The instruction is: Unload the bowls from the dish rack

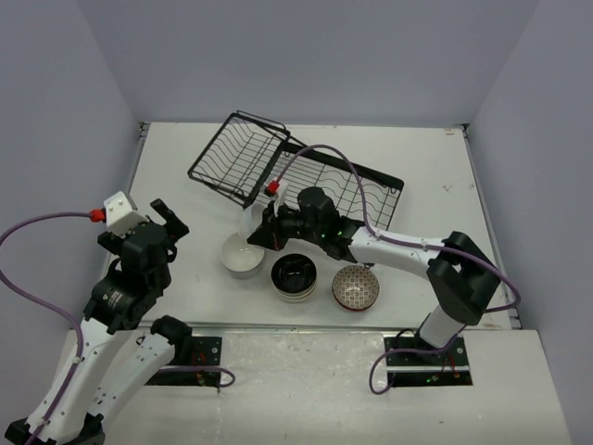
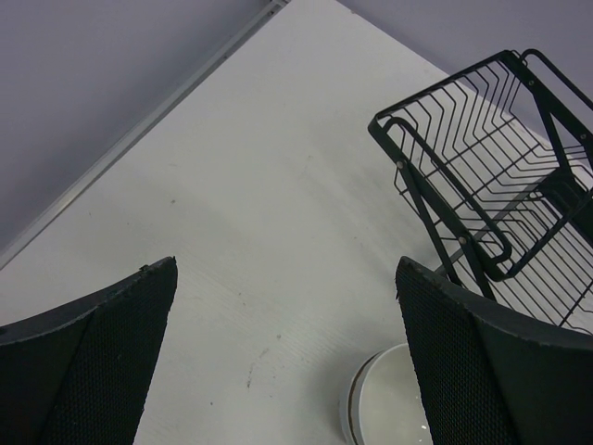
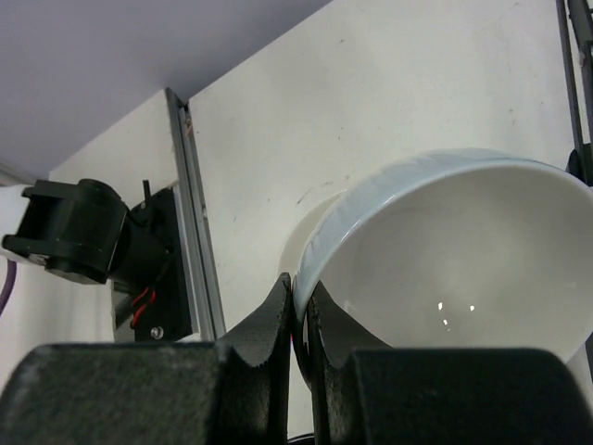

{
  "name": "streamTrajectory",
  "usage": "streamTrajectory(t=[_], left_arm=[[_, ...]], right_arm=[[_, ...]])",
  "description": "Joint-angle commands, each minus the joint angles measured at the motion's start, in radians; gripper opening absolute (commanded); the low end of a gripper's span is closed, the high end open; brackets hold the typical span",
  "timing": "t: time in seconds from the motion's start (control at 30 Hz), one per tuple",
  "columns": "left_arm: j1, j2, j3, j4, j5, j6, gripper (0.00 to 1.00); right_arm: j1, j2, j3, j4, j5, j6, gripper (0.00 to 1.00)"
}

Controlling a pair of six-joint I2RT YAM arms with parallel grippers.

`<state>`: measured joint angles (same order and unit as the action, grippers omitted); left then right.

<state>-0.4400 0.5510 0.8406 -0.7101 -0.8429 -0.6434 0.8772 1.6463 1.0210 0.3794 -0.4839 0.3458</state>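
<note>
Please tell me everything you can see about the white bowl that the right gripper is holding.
The white bowl is round, plain and glossy, ceramic by its look, and empty. The right gripper pinches its rim, one finger inside and one outside. It hangs tilted over a second white bowl, near the dish rack.

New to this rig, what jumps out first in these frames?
The right end effector pinches a white bowl by its rim, over a second white bowl on the table, left of centre. Behind it, the black dish rack shows no bowls; the left end effector hangs open at the left.
</note>
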Motion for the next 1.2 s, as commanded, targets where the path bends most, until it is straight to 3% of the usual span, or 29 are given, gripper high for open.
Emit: streamTrajectory(t=[0.0,0.43,0.77,1.17], left_arm=[[0.009,-0.008,0.028,0.001,-0.038,-0.022,1.00],[0.018,-0.023,0.041,-0.037,-0.079,-0.071,1.00],[0.021,-0.025,0.064,-0.166,-0.217,-0.231,1.00],[0.023,-0.029,0.055,-0.143,-0.199,-0.208,1.00]], right_arm=[[0.049,-0.048,0.106,-0.071,0.099,-0.128,0.00],[0.192,0.035,0.290,-0.335,0.317,-0.314,0.00],[0.273,0.213,0.569,-0.717,0.481,-0.338,0.00],[0.342,0.357,0.818,-0.981,0.613,-0.399,0.00]])
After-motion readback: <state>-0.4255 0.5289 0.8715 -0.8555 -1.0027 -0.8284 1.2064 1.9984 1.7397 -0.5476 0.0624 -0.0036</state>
